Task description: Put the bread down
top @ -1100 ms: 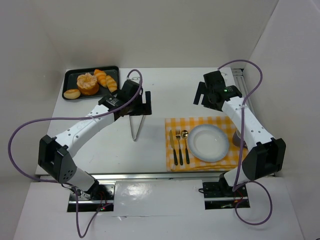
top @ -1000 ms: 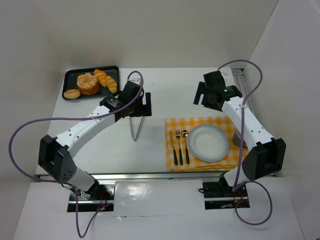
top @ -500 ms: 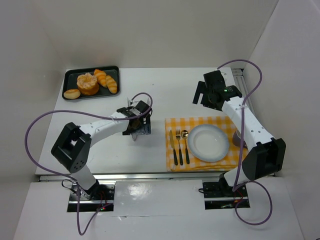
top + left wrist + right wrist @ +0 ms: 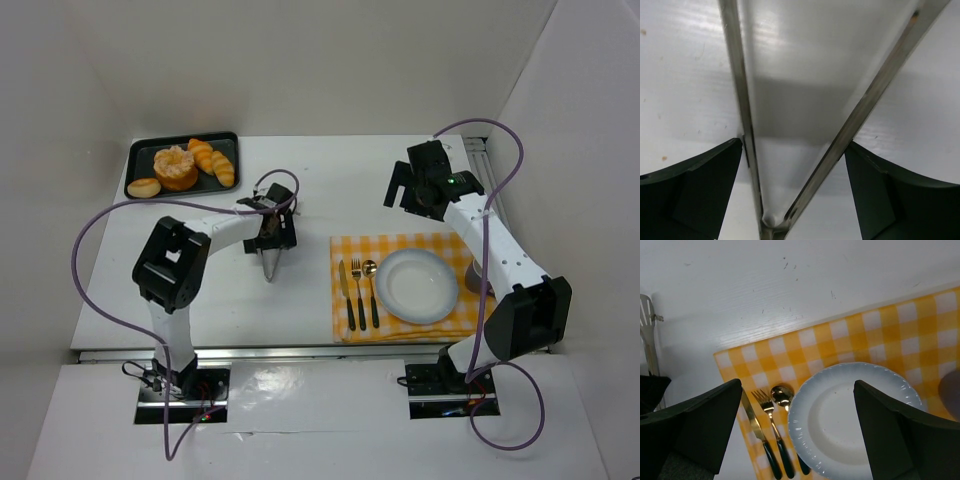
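Left wrist view has my left gripper spread wide astride the metal tongs near their hinge, the bread on its tray in the overhead frame's upper left, and I fear squeezing there could twist them loose.

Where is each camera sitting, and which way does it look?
Top camera: high above and behind the arms, looking down on the table, bread tray and plate; left arm and right arm show.
Left wrist camera: on the left wrist, looking down at the tongs; open left fingers fill the bottom corners.
Right wrist camera: on the right wrist, looking down at plate, knife, fork and spoon on the yellow checked cloth; open right fingers show below.
Shared: all three show the tongs.
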